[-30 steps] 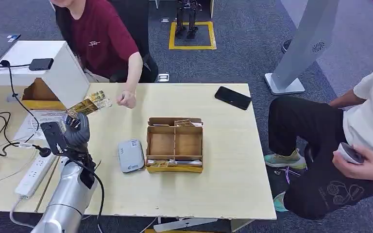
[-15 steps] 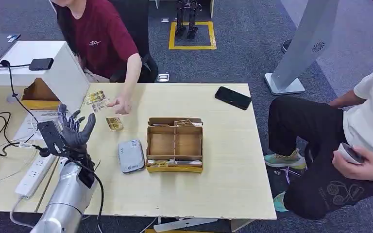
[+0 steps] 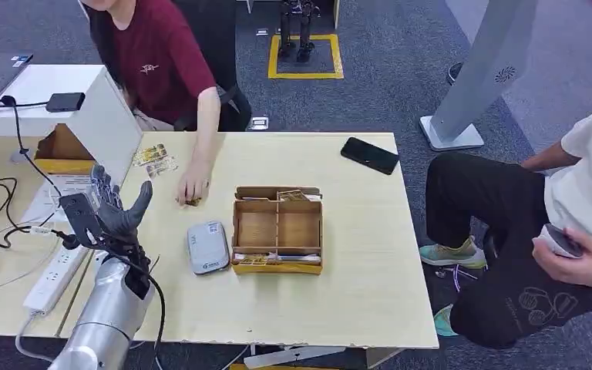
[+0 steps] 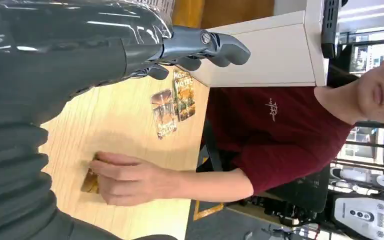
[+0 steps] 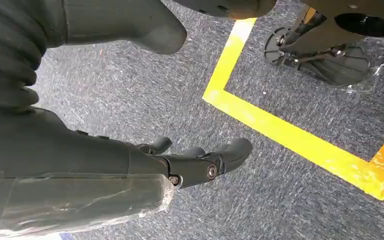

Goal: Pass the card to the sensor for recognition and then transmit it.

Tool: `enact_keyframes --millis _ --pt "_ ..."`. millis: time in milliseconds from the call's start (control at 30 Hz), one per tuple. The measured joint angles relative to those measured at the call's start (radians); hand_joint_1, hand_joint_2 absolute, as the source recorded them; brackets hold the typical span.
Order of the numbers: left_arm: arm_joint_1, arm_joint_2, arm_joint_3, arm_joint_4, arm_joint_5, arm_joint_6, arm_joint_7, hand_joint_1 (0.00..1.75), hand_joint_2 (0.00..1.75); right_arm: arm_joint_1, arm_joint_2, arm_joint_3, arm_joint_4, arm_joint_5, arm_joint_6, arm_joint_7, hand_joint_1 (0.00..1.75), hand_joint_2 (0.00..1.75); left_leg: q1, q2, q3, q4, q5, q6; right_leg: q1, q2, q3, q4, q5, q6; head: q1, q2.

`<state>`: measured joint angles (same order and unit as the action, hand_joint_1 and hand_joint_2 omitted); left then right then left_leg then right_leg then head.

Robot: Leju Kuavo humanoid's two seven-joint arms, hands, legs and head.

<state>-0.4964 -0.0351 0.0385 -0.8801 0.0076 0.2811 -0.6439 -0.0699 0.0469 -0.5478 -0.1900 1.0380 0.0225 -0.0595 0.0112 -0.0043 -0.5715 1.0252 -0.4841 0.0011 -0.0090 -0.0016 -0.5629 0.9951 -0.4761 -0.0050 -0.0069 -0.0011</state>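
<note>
My left hand [image 3: 112, 210] is raised over the table's left edge, fingers spread and holding nothing; its fingers [image 4: 200, 46] show in the left wrist view. Two picture cards [image 3: 154, 159] [image 4: 172, 105] lie on the table beyond it. A person's hand [image 3: 193, 188] [image 4: 130, 177] presses on another card [image 4: 89, 181] lying near the wooden box. The grey card sensor [image 3: 206, 247] lies flat to the right of my hand. My right hand [image 5: 200, 161] hangs over the carpet, loosely open, with nothing in it.
A wooden divided box [image 3: 277, 229] with cards stands mid-table. A black phone [image 3: 369, 155] lies at the far right corner. A power strip [image 3: 55, 276] and cables lie left of my arm. One person sits behind the table, another [image 3: 555, 223] to the right.
A second ago my left hand held a card up; it has let go and spread its fingers. The cards now lie on the table, and the person's hand has moved onto one.
</note>
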Motion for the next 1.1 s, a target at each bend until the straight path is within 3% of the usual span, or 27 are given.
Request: enact_keyframes --millis 833,967,1100 --pt "-0.007 0.0 0.002 0.019 0.01 -0.013 0.019 0.0 1.75 -0.001 0.003 -0.011 0.0 0.009 -0.002 0.0 0.0 1.75 0.0 0.0 0.0 0.0 0.0 0.0 0.0 0.0 0.0 0.0 0.0 0.0 0.0 0.0" --pt "0.019 0.0 -0.001 -0.021 -0.051 -0.015 0.002 0.0 1.75 0.002 0.003 -0.022 0.0 0.009 -0.002 -0.01 0.0 1.75 0.0 0.0 0.0 0.0 0.0 0.0 0.0 0.0 0.0 0.0 0.0 0.0 0.0 0.0" --pt "0.084 0.0 -0.031 -0.123 -0.134 -0.025 -0.015 0.0 1.75 0.007 0.003 -0.027 0.0 0.008 -0.002 -0.015 0.0 1.75 0.0 0.0 0.0 0.0 0.0 0.0 0.0 0.0 0.0 0.0 0.0 0.0 0.0 0.0"
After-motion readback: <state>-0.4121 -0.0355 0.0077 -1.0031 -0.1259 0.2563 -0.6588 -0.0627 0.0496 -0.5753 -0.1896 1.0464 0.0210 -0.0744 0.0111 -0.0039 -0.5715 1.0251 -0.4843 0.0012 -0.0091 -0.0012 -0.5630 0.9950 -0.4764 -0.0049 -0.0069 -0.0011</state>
